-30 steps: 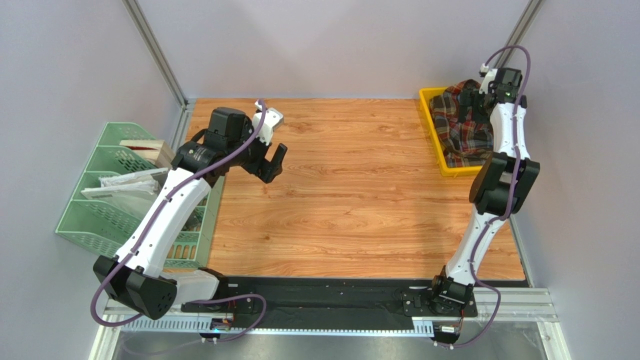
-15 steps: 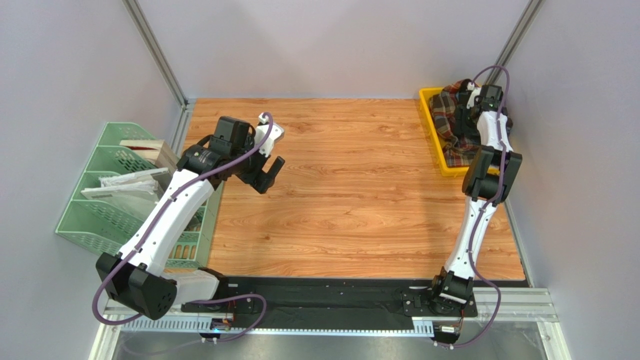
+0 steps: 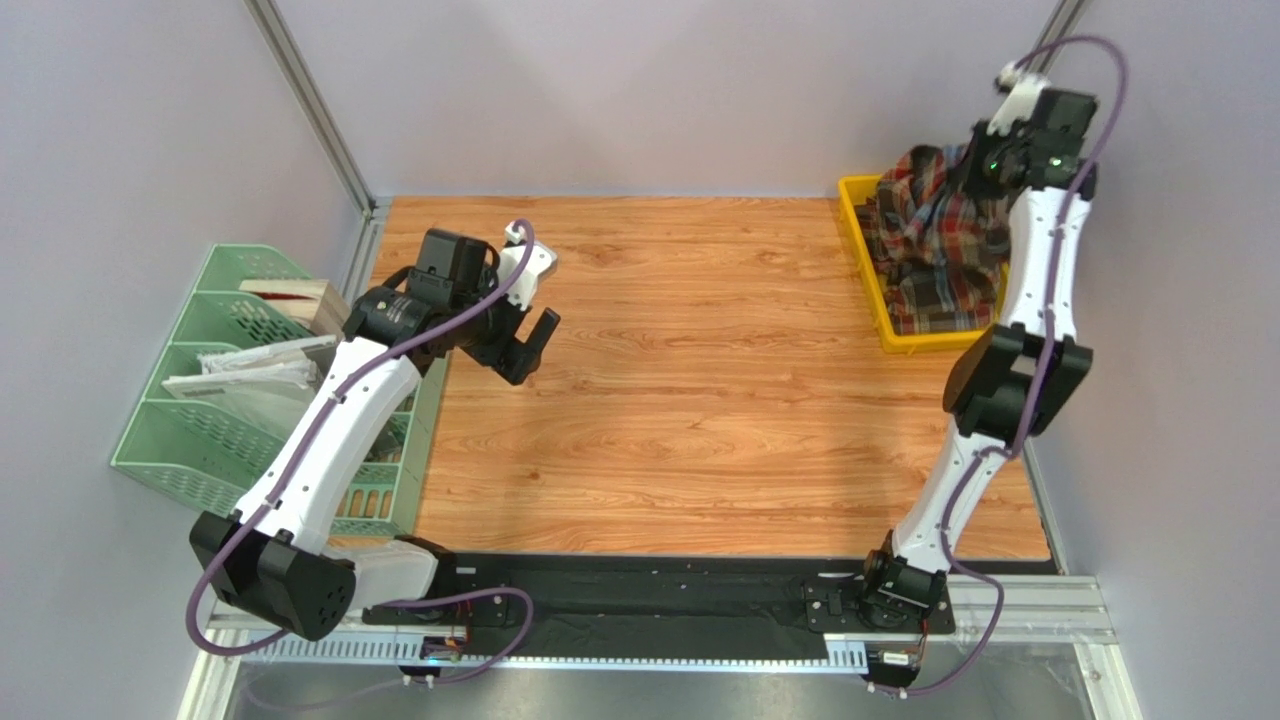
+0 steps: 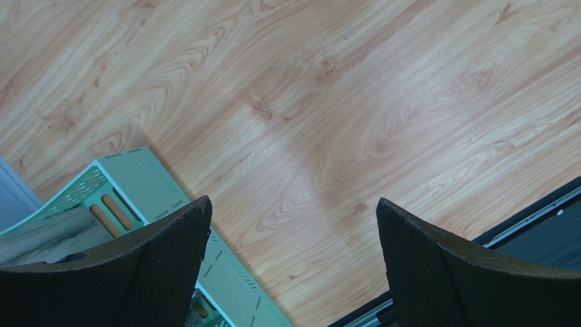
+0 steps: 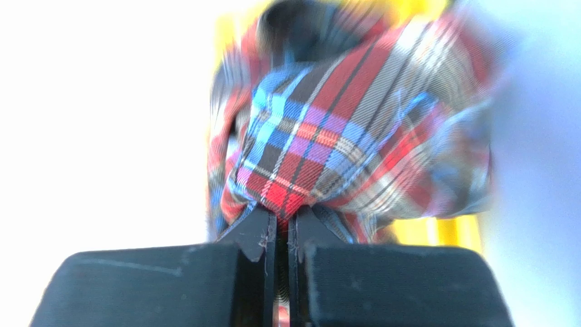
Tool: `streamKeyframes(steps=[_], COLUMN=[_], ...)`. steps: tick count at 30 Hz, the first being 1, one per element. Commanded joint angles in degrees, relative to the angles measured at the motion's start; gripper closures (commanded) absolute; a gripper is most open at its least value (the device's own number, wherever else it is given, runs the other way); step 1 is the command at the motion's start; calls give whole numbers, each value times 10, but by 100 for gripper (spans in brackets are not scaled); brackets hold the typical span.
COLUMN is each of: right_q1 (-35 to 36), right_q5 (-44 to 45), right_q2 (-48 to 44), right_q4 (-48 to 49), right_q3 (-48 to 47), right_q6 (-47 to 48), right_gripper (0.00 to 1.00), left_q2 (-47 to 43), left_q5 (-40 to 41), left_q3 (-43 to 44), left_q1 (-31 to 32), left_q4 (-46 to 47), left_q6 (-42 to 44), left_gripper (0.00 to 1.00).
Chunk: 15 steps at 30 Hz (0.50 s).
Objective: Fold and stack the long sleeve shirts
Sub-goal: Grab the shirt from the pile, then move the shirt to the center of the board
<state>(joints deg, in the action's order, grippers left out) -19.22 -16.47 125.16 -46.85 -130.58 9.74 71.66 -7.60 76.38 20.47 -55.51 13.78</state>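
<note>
The right gripper (image 5: pixel 279 221) has its jaws pressed together on a bunched fold of the plaid flannel shirt (image 5: pixel 327 150). The pinched cloth sits right at the fingertips and the rest of the garment spreads out beyond them, blurred in the wrist view. Seen from above, this gripper (image 3: pixel 977 165) is held high over the far right corner of the desk (image 3: pixel 706 390). The shirt (image 3: pixel 944 248) hangs beneath it in a peak, its lower part heaped in the yellow bin (image 3: pixel 861 225) directly below. The left gripper (image 3: pixel 526 345), jaws spread wide and holding nothing, hovers above bare wood on the opposite side of the desk, well apart from the shirt. In its wrist view the two dark fingers (image 4: pixel 157 272) frame the wood grain, with the green mesh organiser (image 4: pixel 133 180) just beside and below one of them.
</note>
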Motion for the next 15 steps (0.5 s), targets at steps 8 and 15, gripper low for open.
streamKeyframes(steps=[8,15], right_q1=[52,180], right_q5=[-198,-120], right_q2=[-285,-349], right_q4=[171,289], right_q3=[-74,-104], right_q6=[-247,-283], right_gripper=[100,100], left_q2=[-25,-35], left_q5=[-47,-53], left_q3=[34,31], left_q1=[-73,-90], left_q4=[22,28], left_q6=[-34,-45], left_gripper=[5,5])
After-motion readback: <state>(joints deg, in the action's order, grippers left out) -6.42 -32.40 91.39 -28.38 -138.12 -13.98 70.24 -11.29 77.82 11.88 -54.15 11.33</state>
